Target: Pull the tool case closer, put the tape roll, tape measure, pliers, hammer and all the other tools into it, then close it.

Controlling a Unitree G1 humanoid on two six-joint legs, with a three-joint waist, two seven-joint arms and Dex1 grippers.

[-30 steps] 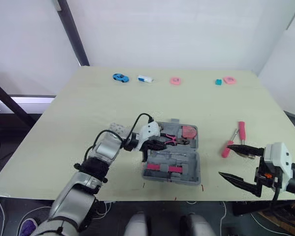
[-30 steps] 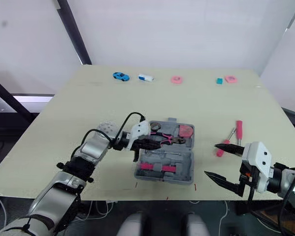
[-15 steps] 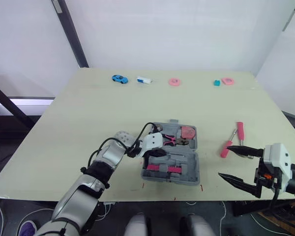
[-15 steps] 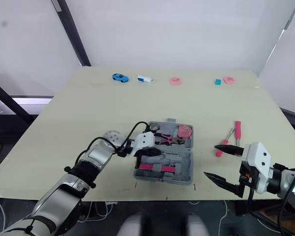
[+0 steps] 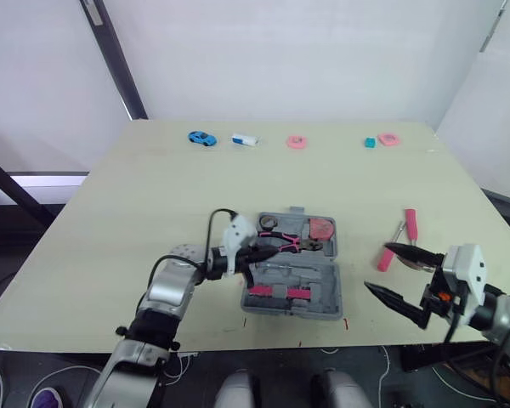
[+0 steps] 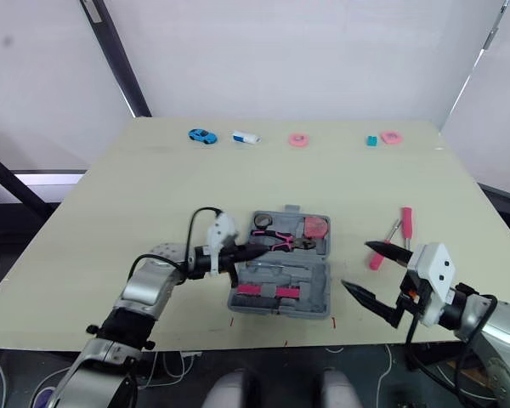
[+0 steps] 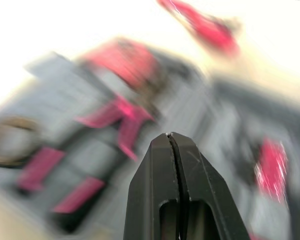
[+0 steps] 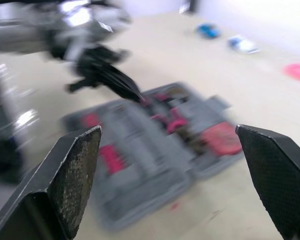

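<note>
Fingers (image 7: 152, 180) on my left gripper (image 5: 270, 252) are pressing flat together with nothing between them. They are hovering over the rear half of the open grey plastic tool case (image 5: 323, 293), just beside the pink-handled pliers (image 5: 291, 244) seated there. My right gripper (image 5: 377, 267) is hanging spread wide and empty, near the case's right side.

The case is lying flat on the pale table (image 5: 153, 187) near the front edge, between my two arms. Its rear half is also holding a dark ring-shaped tape roll (image 5: 267, 223) and a round pink tape measure (image 5: 322, 227), as I am reading them.

Two tools are lying outside it, to the right: a long pink-handled screwdriver (image 5: 410, 223) and a pink-handled hammer (image 5: 382, 259). I am judging both light, rigid and prone to rolling, so I am planning to pinch each across the middle of its handle. The case looks stiff and likely to slide easily, so a side wall should serve for pulling.

I cannot make out what the pink pieces in the front half are.
</note>
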